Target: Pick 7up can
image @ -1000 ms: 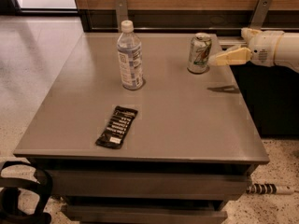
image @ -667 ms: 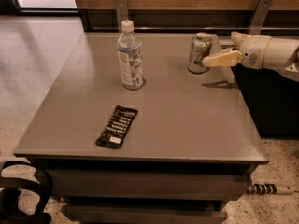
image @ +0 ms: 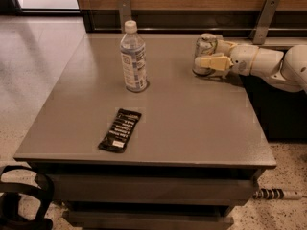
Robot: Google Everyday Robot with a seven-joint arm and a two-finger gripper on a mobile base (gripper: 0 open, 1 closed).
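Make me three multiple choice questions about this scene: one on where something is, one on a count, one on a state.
1. Where is the hand?
A) beside the water bottle
B) at the 7up can, far right of the table
C) over the dark wrapper

2. How many items are on the table?
A) two
B) five
C) three

3. How is the water bottle?
A) upright, capped
B) lying down
C) upright, cap off

Answers:
1 B: the hand sits against the can, with the arm coming in from the right.
2 C: bottle, can and dark wrapper.
3 A: it stands with its white cap on.
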